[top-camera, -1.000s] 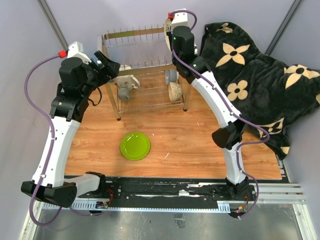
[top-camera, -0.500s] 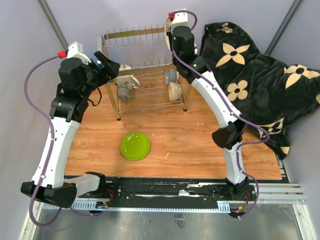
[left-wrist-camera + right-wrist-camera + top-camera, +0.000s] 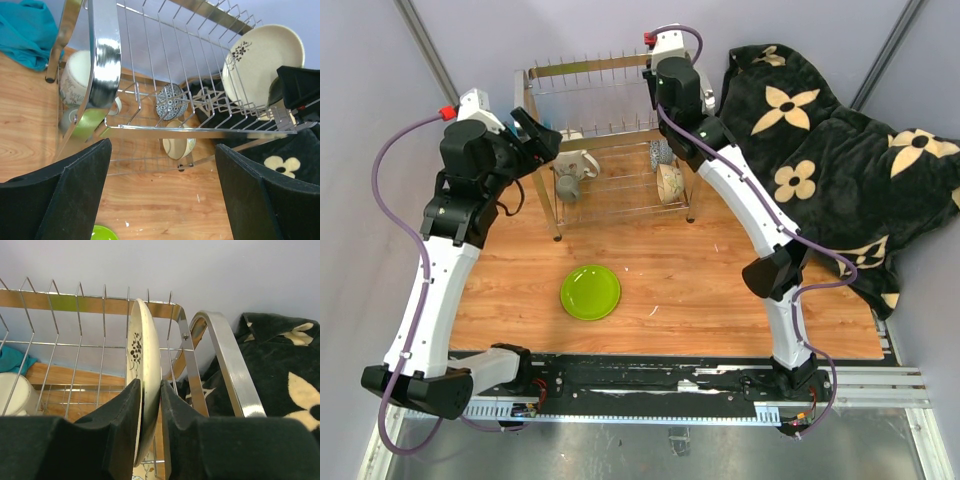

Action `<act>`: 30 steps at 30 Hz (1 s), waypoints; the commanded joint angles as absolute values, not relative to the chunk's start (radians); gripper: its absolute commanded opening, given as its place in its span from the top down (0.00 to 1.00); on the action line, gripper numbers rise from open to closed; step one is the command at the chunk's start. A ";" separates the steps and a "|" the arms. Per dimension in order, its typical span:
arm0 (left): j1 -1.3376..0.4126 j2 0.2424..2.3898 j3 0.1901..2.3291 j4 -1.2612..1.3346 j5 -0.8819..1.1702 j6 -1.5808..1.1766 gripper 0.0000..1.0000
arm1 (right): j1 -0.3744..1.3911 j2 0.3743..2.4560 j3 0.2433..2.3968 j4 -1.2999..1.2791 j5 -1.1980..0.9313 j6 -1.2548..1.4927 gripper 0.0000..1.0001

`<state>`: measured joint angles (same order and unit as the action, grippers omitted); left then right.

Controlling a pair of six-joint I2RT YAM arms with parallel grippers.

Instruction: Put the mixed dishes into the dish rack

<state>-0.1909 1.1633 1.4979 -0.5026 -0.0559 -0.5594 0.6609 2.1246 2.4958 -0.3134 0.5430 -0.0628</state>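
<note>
The chrome dish rack (image 3: 592, 68) stands at the back of the table. My right gripper (image 3: 151, 405) is shut on the rim of the cream plate with black patch (image 3: 145, 350), held on edge among the top prongs at the rack's right end; the plate also shows in the left wrist view (image 3: 262, 62). The blue-patterned bowl (image 3: 663, 152), cream-yellow bowl (image 3: 670, 183), grey mug (image 3: 567, 186) and white mug (image 3: 582, 163) sit on the lower tier. The lime-green plate (image 3: 590, 292) lies flat on the table. My left gripper (image 3: 162, 200) is open and empty by the rack's left end.
A black blanket with cream flowers (image 3: 830, 150) lies bunched at the right, against the rack's right side. A teal cloth (image 3: 25, 30) lies behind the rack's left end. The wooden table (image 3: 700, 280) ends at a black rail in front.
My right wrist has shifted a little to the left with the cream plate in it. The left arm has barely moved.
</note>
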 commanded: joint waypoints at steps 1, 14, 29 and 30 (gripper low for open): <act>-0.186 1.139 1.457 -0.483 -0.023 -0.534 0.10 | 0.670 2.069 2.474 -0.297 0.581 -0.100 0.74; -0.186 1.066 1.233 -0.536 0.015 -0.538 0.11 | 0.646 1.933 2.312 -0.259 0.598 -0.116 0.60; -0.186 0.984 0.818 -0.501 0.054 -0.609 0.12 | 0.640 1.730 2.114 -0.218 0.570 -0.107 0.41; -0.186 0.991 0.803 -0.506 0.048 -0.608 0.13 | 0.637 1.703 2.092 -0.232 0.558 -0.090 0.40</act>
<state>-0.1909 0.9970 0.8467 -0.5228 0.0399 -0.6029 0.6518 1.8091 2.1410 -0.2413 0.5701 -0.1093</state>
